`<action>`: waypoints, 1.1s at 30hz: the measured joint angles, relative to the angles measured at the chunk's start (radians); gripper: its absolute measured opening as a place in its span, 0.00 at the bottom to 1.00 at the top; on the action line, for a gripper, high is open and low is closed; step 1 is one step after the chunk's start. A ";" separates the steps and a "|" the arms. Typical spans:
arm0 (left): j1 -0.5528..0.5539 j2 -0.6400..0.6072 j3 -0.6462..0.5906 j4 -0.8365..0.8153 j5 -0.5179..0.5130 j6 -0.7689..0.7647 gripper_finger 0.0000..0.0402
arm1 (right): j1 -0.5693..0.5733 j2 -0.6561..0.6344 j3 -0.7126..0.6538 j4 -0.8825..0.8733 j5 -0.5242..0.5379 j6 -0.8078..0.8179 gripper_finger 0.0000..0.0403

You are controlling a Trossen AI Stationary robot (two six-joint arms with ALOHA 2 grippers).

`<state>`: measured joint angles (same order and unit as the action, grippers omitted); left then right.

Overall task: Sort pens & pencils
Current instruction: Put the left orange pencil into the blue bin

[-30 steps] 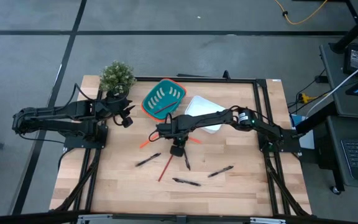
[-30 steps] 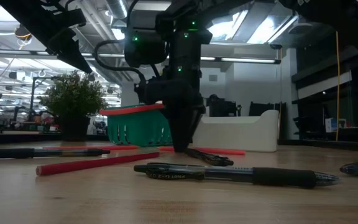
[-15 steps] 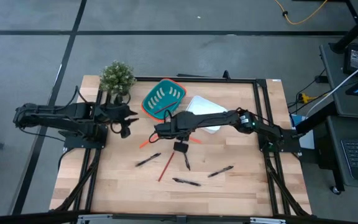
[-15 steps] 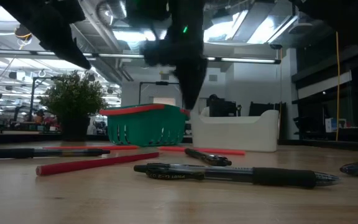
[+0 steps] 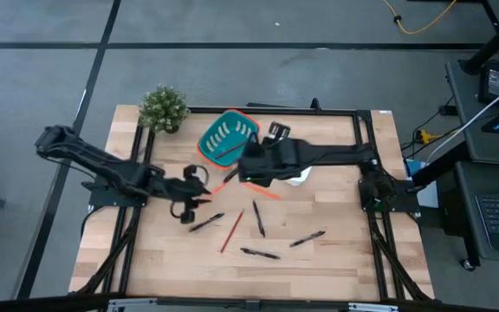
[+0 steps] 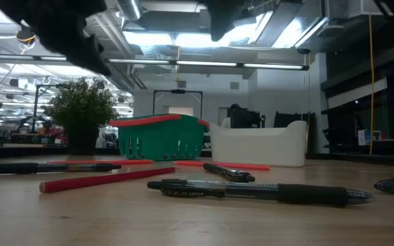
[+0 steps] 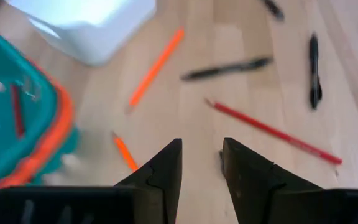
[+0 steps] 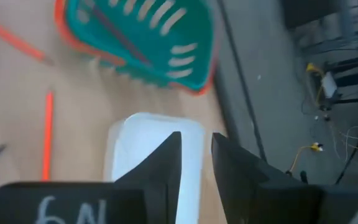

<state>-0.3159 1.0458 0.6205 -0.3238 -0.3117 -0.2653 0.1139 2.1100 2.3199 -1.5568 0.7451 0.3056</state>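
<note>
Four black pens lie on the wood. A red pencil lies among them, an orange pencil lies near the white tray, and another red pencil rests inside the teal basket. My left gripper hovers open above the wood left of the pens, holding nothing; a short orange pencil lies just ahead of its fingers. My right gripper hangs in the air over the tray's basket-side edge, its fingers narrowly apart with nothing between them.
A small potted plant stands at the far left corner. Basket and tray sit side by side along the far edge. A black frame runs around the table. Bare wood lies along the near edge below the pens.
My right gripper has risen from the table beside a pen and swung toward the far edge, over the tray and basket, with nothing in it. My left gripper has travelled from beside the plant toward the table's middle, coming nearer the pens. All pens and pencils lie where they were.
</note>
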 joint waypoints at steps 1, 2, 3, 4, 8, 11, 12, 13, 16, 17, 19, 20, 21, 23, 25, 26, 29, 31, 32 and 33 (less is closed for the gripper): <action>-0.012 0.037 0.009 0.001 -0.002 -0.016 0.27 | 0.000 -0.019 0.000 0.004 0.021 0.003 0.22; -0.021 0.071 0.019 0.001 -0.003 -0.029 0.27 | 0.000 -0.038 0.000 0.010 0.038 0.004 0.22; -0.028 0.106 0.032 0.001 -0.003 -0.041 0.27 | 0.000 -0.055 0.000 0.021 0.053 0.004 0.22; -0.037 0.143 0.049 0.002 -0.002 -0.054 0.27 | 0.000 -0.070 0.000 0.037 0.066 0.004 0.22; -0.055 0.271 0.110 0.002 0.012 -0.142 0.27 | -0.001 -0.124 0.000 0.098 0.074 0.002 0.22; -0.041 0.339 0.143 -0.045 0.008 -0.197 0.27 | 0.000 -0.143 0.000 0.128 0.074 -0.017 0.22; -0.030 0.356 0.153 -0.076 0.009 -0.211 0.27 | 0.000 -0.144 0.000 0.132 0.073 -0.024 0.22; -0.015 0.370 0.162 -0.116 0.009 -0.236 0.27 | 0.000 -0.144 0.000 0.134 0.071 -0.027 0.22; 0.031 0.392 0.168 -0.212 0.008 -0.305 0.27 | 0.000 -0.144 0.000 0.135 0.066 -0.031 0.22; 0.047 0.395 0.168 -0.222 0.009 -0.310 0.27 | 0.000 -0.144 0.000 0.133 0.065 -0.042 0.22; 0.072 0.396 0.168 -0.238 0.021 -0.327 0.27 | 0.001 -0.144 0.000 0.134 0.049 -0.054 0.22; 0.085 0.396 0.168 -0.238 0.035 -0.328 0.27 | 0.001 -0.143 0.000 0.134 0.040 -0.054 0.22; 0.099 0.396 0.168 -0.237 0.051 -0.328 0.27 | 0.001 -0.142 0.000 0.134 0.036 -0.057 0.22; 0.124 0.396 0.168 -0.238 0.084 -0.328 0.27 | 0.001 -0.141 0.000 0.134 0.032 -0.075 0.22; 0.151 0.396 0.168 -0.240 0.106 -0.328 0.27 | 0.001 -0.141 0.000 0.134 0.032 -0.084 0.22; 0.163 0.396 0.168 -0.241 0.117 -0.328 0.27 | 0.001 -0.141 0.000 0.134 0.031 -0.090 0.22; 0.201 0.396 0.168 -0.242 0.158 -0.328 0.27 | 0.001 -0.141 0.000 0.134 0.030 -0.106 0.22; 0.225 0.396 0.168 -0.242 0.189 -0.328 0.27 | 0.001 -0.141 0.000 0.134 0.030 -0.109 0.22; 0.234 0.396 0.168 -0.242 0.202 -0.328 0.27 | 0.001 -0.141 0.000 0.133 0.030 -0.110 0.22; 0.242 0.396 0.168 -0.242 0.212 -0.328 0.27 | 0.001 -0.141 0.000 0.132 0.030 -0.115 0.22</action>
<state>-0.0744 1.4414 0.7887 -0.5660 -0.0999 -0.5934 0.1146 1.9686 2.3196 -1.4245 0.7746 0.1909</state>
